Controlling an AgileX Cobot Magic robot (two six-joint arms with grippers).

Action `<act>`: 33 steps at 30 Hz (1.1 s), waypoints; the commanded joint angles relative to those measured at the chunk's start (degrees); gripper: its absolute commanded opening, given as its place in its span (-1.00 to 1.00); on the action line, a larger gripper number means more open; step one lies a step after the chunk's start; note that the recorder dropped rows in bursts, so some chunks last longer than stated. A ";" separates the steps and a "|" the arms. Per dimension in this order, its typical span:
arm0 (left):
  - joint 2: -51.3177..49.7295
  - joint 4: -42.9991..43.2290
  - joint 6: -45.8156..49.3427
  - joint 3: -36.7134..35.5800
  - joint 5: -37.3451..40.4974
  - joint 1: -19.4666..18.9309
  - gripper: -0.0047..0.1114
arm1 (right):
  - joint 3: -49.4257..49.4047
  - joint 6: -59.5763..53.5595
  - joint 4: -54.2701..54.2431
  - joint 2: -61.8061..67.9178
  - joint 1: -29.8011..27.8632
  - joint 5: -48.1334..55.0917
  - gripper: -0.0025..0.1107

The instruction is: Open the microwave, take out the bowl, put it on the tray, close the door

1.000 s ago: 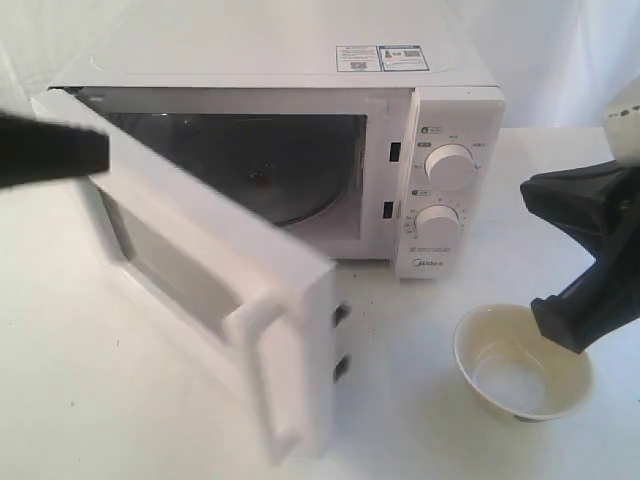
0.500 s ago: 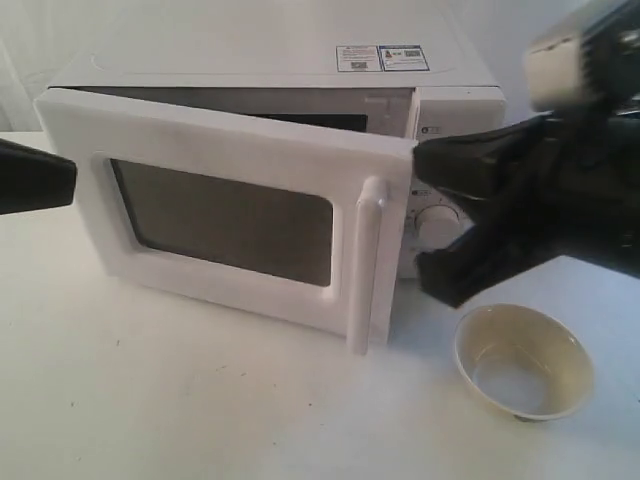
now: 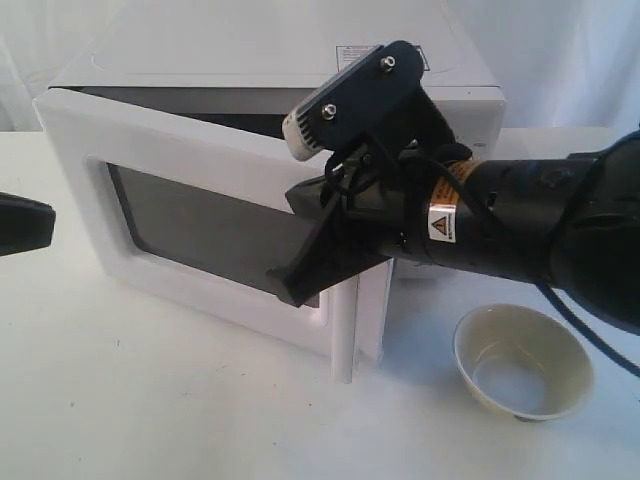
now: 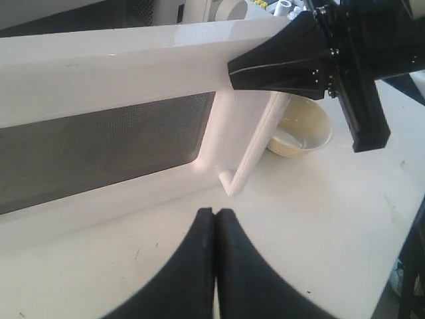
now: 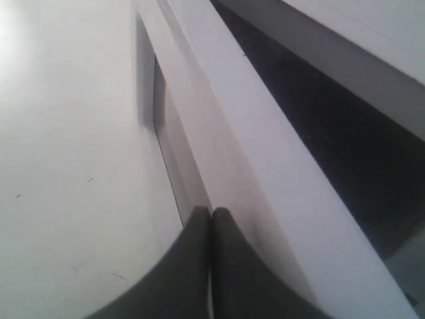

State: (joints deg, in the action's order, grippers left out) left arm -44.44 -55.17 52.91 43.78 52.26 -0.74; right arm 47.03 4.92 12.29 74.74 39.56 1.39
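The white microwave [image 3: 200, 50] sits at the far side of the white tabletop [image 3: 150, 400]. Its door [image 3: 200, 140] is not quite shut. It stands open a little, with the hinge on the left and a dark gap along the top where you can peek inside. The door has a dark window [image 3: 200, 220] and a tall white handle [image 3: 345, 330] on its right end. The big black right arm [image 3: 520, 225] reaches across from the right, in front of the microwave. The right gripper [image 3: 292, 288] is pinched tight with nothing in it. Its tip looks like it is pressing on the front of the door, at the window's upper right corner, just beside the handle. In the right wrist view the two fingers [image 5: 199, 239] are squeezed together right up against the white door frame. The left gripper [image 3: 45, 225] hangs at the left edge, away from the door, and it touches nothing. In the left wrist view its fingers [image 4: 202, 232] are pressed together and hold nothing. The small cream bowl [image 3: 522, 362] sits right way up on the tabletop, near and to the right, outside the microwave and a bit apart from the door handle.
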 commanded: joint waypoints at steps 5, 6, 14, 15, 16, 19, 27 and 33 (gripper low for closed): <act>0.43 -0.27 -0.40 -0.37 -0.17 0.19 -0.92 | 4.58 -0.72 1.90 2.52 -1.64 5.87 -0.96; 0.43 -0.27 -0.40 -0.37 -0.05 0.19 -0.92 | 5.24 -0.72 2.07 3.32 -2.22 6.49 -0.96; 0.43 -0.09 -0.40 -0.37 -7.71 0.19 -0.92 | 13.82 -0.72 4.66 0.12 -3.65 15.89 -0.96; 0.30 -0.09 -0.40 -0.37 -8.21 0.19 -0.92 | 14.51 -0.72 4.66 -1.12 -3.65 17.10 -0.96; 0.30 -0.09 -0.40 -0.37 -8.21 0.19 -0.92 | 15.26 -0.57 4.80 -2.30 -3.65 19.06 -0.96; 0.30 -0.09 -0.40 -0.37 -6.63 0.19 -0.92 | 15.72 -0.78 0.55 -4.80 -3.21 23.54 -0.96; 0.65 -0.35 -0.50 -0.37 -7.95 0.19 -0.92 | 13.54 -4.47 -3.36 0.72 4.96 20.30 -0.96; 2.37 0.00 -1.15 -0.37 -3.76 0.19 -0.92 | 13.67 14.34 14.75 8.65 4.98 14.48 -0.96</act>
State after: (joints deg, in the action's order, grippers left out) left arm -43.53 -54.31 52.71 43.66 45.88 -0.74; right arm 60.79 9.10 16.34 80.67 44.51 17.51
